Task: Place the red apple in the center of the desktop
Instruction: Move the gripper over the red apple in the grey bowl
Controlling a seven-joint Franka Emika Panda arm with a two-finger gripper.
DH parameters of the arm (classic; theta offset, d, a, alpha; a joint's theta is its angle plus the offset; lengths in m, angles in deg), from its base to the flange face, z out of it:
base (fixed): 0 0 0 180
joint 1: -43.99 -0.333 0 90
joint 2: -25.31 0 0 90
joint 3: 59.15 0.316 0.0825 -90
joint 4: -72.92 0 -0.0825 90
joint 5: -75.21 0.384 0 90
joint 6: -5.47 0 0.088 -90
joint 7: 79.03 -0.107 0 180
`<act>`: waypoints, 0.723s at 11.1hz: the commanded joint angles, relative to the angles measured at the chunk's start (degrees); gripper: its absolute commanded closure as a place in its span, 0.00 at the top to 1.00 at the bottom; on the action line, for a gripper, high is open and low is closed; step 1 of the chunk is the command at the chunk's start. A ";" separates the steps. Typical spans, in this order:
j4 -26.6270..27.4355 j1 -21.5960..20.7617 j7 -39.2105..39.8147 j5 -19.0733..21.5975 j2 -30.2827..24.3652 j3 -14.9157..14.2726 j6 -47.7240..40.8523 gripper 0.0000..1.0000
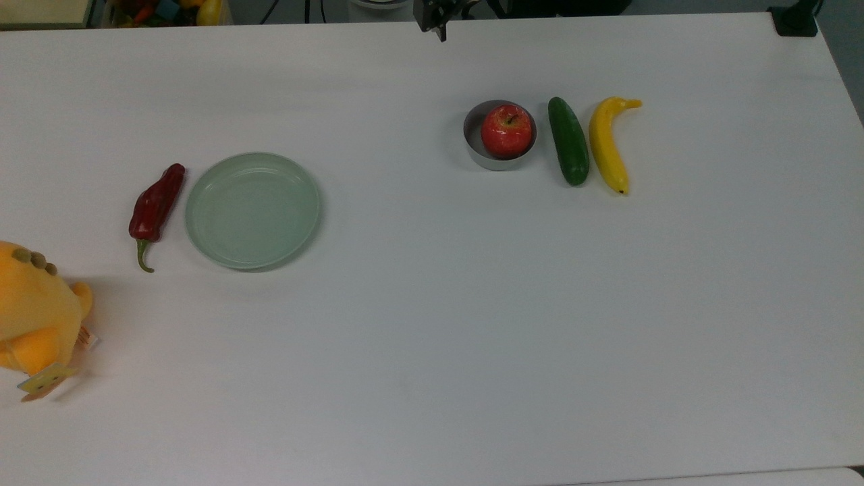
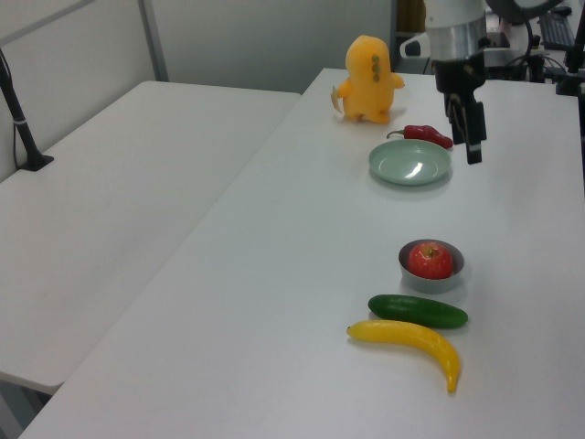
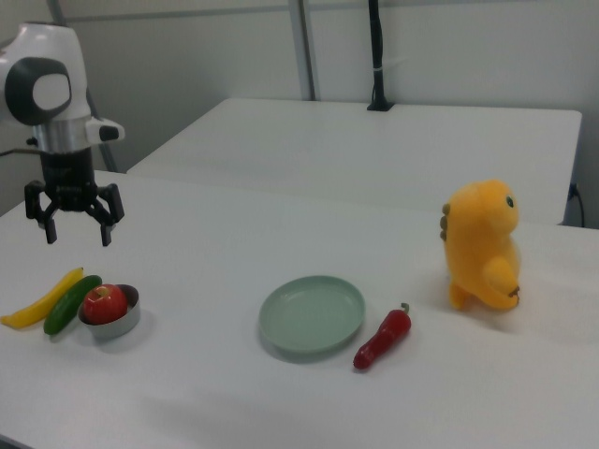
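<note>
A glossy red apple (image 1: 505, 130), yellowish around its short brown stem, sits in a small grey metal bowl (image 1: 476, 150) on the white desktop (image 1: 432, 337), just beside a green cucumber (image 1: 568, 140) and a yellow banana (image 1: 606, 144) (the three lie in a row). Above the desk in the right view, the gripper (image 3: 74, 221) hangs with its fingers spread wide, holding nothing, well apart from the apple.

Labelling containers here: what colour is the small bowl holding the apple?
Grey, metallic-looking bowl; the top view shows it best, around the red apple.
</note>
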 commanded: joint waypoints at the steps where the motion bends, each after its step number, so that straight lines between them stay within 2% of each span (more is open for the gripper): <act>1: 7.68 -0.35 1.18 1.01 -1.30 1.87 5.86 1.00; 4: 14.18 -0.43 1.18 0.93 -1.22 3.80 12.54 1.00; 6: 18.93 -0.61 1.09 0.84 -1.22 4.68 20.60 1.00; 8: 20.00 -0.61 0.65 0.84 0.01 4.77 25.20 1.00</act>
